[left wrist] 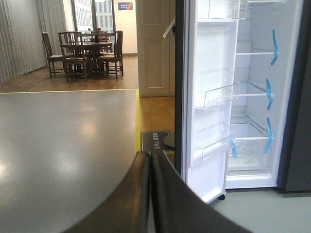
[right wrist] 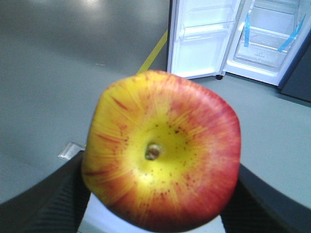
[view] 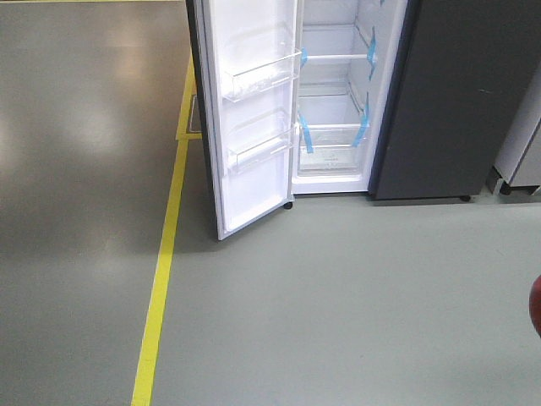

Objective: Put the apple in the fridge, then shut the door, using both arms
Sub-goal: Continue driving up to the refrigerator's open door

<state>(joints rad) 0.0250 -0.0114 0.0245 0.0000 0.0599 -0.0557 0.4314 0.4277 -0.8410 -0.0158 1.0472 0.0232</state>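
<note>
The right fingers are gripping the apple from both sides. One dark finger is showing at the left of the fruit and one at the right. The apple is filling most of the right wrist view and is turning its yellow centre with the small stem dimple toward the camera, with red around the edge. It is hanging above the grey floor, well apart from the fridge, which is standing far behind it. In the front view only a small red part is showing at the right border, and it is probably the same apple.

The left fingers are pressing together with no gap between them, and they are holding nothing. They are pointing toward the edge of the door.

The door is standing wide open, on the left side of the fridge, and is showing its white inner lining with clear plastic bins. Inside the fridge the white shelves are carrying strips of blue tape. A yellow line is running along the floor to the left of the door. Far behind, in the left wrist view, a dark wooden table with chairs is standing.
</note>
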